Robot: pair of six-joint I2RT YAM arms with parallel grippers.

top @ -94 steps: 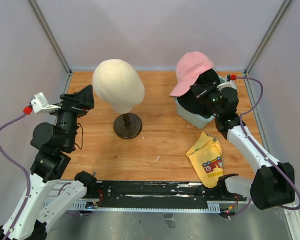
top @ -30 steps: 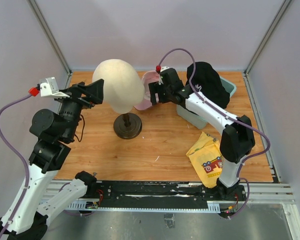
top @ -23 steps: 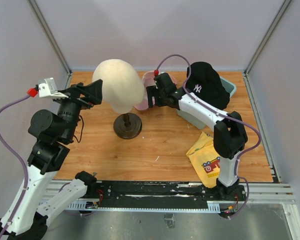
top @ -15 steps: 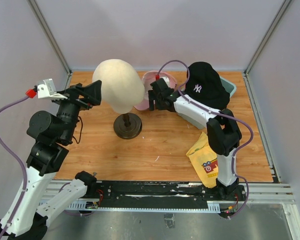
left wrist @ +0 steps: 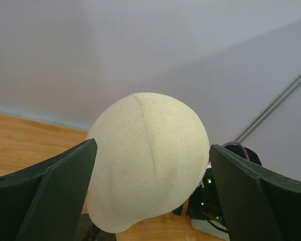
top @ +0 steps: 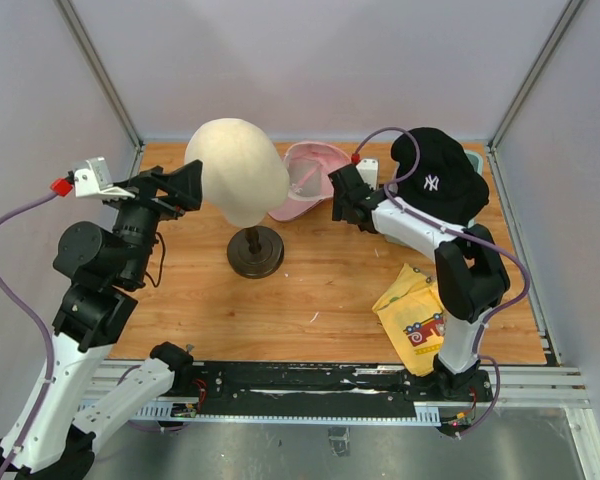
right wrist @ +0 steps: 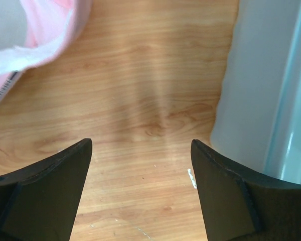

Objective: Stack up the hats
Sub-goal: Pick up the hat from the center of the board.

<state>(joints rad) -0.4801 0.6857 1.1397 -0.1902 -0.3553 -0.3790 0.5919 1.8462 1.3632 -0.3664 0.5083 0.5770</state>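
Pink fabric first: a pink hat [top: 305,178] lies on the wooden bench [top: 320,280] with its hollow side turned up, just behind and to the right of a cream mannequin head [top: 237,168], which hides part of it. I judge that it lies like this so it can serve as the bottom of the stack.

A black hat [top: 438,180] with a white logo sits domed on top of a pale bin [right wrist: 256,85] at the back right. It is raised there, and I judge it easy to lift.

My right end effector [top: 336,200] hovers low over the bench in the gap between the pink hat and the bin. Its fingers are spread wide and hold nothing. In the right wrist view, bare wood shows between them, the pink hat's edge sits up and to the left, clear of the fingers, and the bin wall stands to the right. The black hat is to the right of this end effector, near but apart.

My left end effector [top: 185,185] is raised at the left, also spread wide and empty. Its fingers frame the mannequin head. I cannot tell whether they touch it. Both hats are well to its right.

A yellow cloth [top: 417,312] with red print lies near the front right, apart from the hats.
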